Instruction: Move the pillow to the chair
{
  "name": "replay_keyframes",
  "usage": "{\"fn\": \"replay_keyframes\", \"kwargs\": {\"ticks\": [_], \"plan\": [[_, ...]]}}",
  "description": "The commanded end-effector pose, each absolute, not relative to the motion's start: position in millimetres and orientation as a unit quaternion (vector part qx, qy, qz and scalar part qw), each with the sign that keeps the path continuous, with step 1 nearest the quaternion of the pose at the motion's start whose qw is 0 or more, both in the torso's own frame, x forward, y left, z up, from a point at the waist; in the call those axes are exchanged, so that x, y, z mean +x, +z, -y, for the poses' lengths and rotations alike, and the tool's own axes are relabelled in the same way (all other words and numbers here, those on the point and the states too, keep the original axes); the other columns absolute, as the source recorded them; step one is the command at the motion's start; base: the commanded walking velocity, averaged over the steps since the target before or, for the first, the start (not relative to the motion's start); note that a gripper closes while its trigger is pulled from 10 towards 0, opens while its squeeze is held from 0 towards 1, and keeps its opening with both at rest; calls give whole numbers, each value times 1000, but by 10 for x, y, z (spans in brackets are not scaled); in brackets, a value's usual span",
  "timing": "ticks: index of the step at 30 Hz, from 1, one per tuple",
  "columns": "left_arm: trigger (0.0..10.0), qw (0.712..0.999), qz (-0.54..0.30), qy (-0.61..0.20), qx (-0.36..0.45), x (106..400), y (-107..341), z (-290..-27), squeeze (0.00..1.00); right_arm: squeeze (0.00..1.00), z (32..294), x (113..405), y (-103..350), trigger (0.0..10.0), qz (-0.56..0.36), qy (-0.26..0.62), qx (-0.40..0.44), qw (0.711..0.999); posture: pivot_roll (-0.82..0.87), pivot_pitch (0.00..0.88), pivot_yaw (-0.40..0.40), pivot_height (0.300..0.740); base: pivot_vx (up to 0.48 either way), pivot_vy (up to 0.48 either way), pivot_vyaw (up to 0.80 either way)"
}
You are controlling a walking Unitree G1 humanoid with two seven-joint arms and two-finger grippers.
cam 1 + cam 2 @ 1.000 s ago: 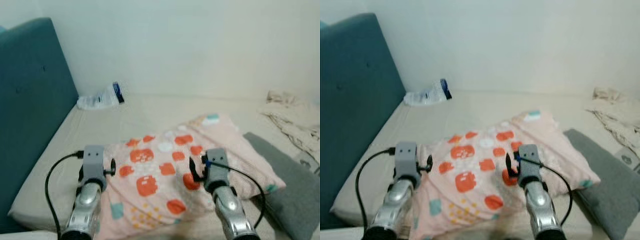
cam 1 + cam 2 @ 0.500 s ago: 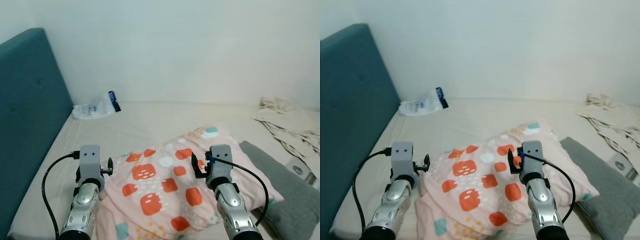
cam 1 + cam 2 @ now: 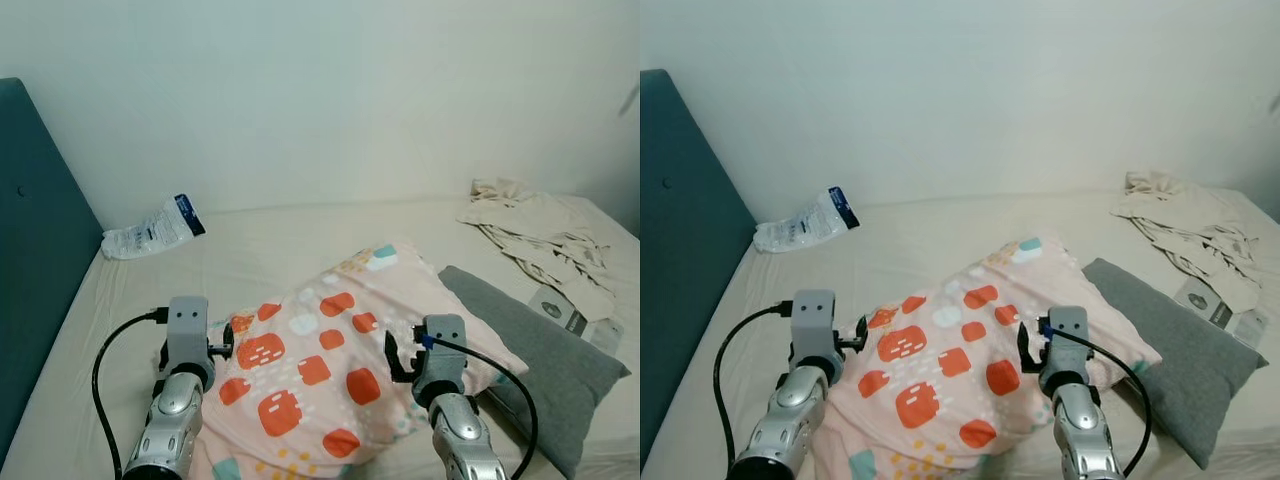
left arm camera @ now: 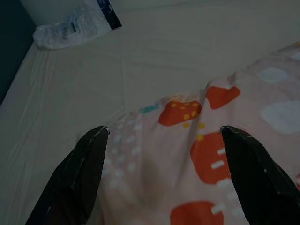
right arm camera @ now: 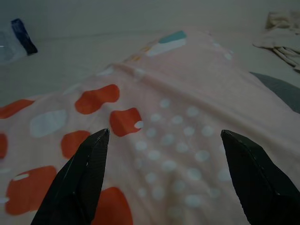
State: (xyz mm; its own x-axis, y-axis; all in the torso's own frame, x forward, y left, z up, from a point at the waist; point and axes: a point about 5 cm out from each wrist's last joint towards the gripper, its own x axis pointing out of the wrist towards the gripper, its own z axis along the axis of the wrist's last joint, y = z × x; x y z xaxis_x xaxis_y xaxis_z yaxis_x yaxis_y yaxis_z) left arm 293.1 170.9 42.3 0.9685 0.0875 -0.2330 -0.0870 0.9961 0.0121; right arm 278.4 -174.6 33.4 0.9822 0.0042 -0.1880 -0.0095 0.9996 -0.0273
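- The left gripper (image 4: 161,176) has its two black fingers spread wide, with the near-left edge of the soft pink pillow with orange and white patches (image 3: 330,370) lying between and just beyond them.
- The right gripper (image 5: 161,180) is likewise spread wide, its fingers straddling the pillow's spotted cloth; whether either gripper touches the fabric cannot be told.
- The pillow lies on the beige bed sheet (image 3: 260,250), spanning the gap between both grippers and running on ahead of them.
- Against the pictures of a second ago, the whole scene has shifted: the dark teal padded headboard (image 3: 30,270) now sits further out to the left of the left gripper, and more of the bed shows to the right. The grippers keep their places at the pillow's two sides.
- Just beside the right gripper, a flat grey cushion (image 3: 540,350) lies with the pillow's right edge overlapping it.
- Beyond that cushion, crumpled cream cloth (image 3: 530,230) is heaped.
- Far ahead of the left gripper, a clear plastic packet with a dark blue end (image 3: 150,230) rests at the white wall (image 3: 320,90).
- Open sheet lies ahead of the pillow up to the wall.
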Motion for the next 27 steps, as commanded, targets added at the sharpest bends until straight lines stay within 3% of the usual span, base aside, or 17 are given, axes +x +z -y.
{"fn": "replay_keyframes", "kwargs": {"ticks": [1,17,27], "plan": [[10000,991,-122,54,-4,2894,374,-1729,0,0,1727,2753,292,10000,-106,4,-12,994,-15,49,0,734,0,0,0],[10000,992,-117,45,-12,2879,381,-1695,0,0,1817,2772,312,10000,-110,-1,-20,994,-16,44,-22,734,0,0,0],[10000,993,-114,34,-15,2868,383,-1648,0,0,1821,2743,293,10000,-116,1,-21,993,-19,50,-25,734,0,-417,0]]}}
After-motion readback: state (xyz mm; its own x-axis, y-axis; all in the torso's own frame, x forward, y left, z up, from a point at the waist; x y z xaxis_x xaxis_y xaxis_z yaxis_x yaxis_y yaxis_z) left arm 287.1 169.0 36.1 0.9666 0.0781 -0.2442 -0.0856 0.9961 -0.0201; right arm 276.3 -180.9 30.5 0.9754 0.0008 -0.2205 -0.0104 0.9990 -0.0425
